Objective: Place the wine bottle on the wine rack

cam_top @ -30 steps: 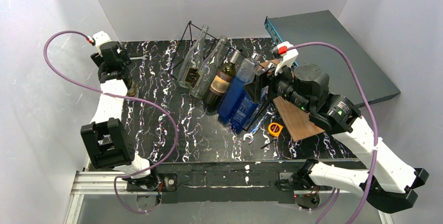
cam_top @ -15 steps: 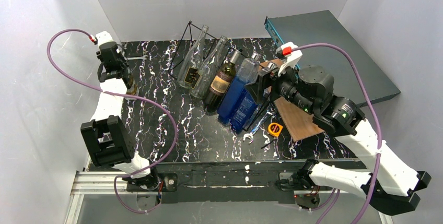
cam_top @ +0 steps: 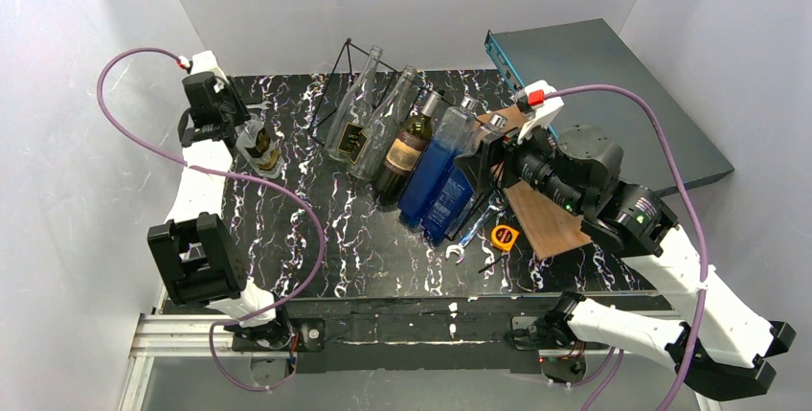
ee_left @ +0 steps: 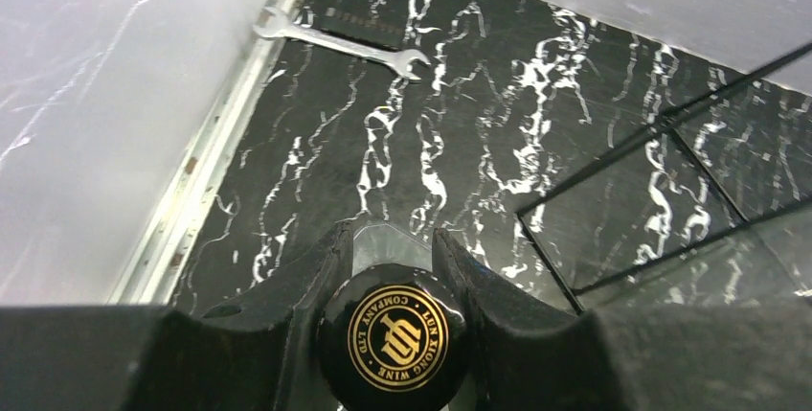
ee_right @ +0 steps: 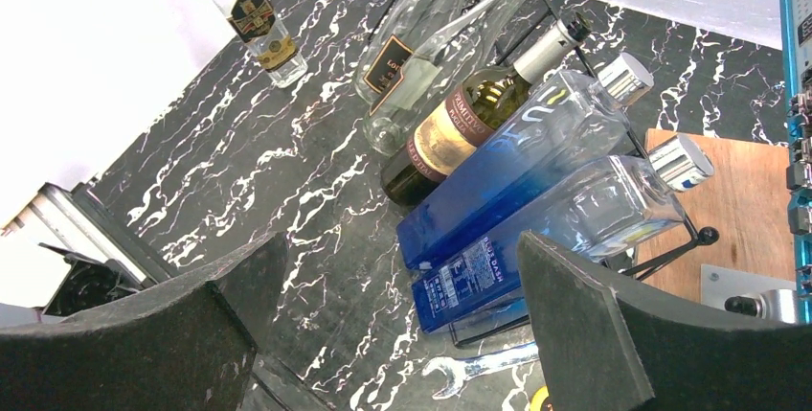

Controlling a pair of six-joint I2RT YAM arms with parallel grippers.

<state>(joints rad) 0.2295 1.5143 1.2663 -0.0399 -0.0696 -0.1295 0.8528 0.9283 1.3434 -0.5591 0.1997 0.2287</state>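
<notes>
My left gripper (cam_top: 237, 125) is shut on the neck of a clear wine bottle (cam_top: 261, 149) with a black and gold label, held tilted at the table's far left. In the left wrist view the fingers (ee_left: 316, 277) clamp just below its black cap with a gold logo (ee_left: 394, 334). The wine rack (cam_top: 347, 64), a black wire frame, stands at the back middle with several bottles leaning in its slots: two clear, one dark (cam_top: 406, 148), two blue (cam_top: 433, 173). Its wires show in the left wrist view (ee_left: 661, 124). My right gripper (cam_top: 484, 157) is open and empty beside the blue bottles (ee_right: 522, 157).
A wrench (cam_top: 474, 229) and a yellow tape measure (cam_top: 504, 236) lie near the rack's front right corner. A wooden board (cam_top: 541, 219) lies under my right arm. A dark teal case (cam_top: 594, 76) stands at the back right. Another wrench (ee_left: 340, 35) lies at the far left corner.
My left gripper has closed on the bottle and swung right, toward the rack, and the bottle now leans out into view. My right arm has drawn back slightly to the right.
</notes>
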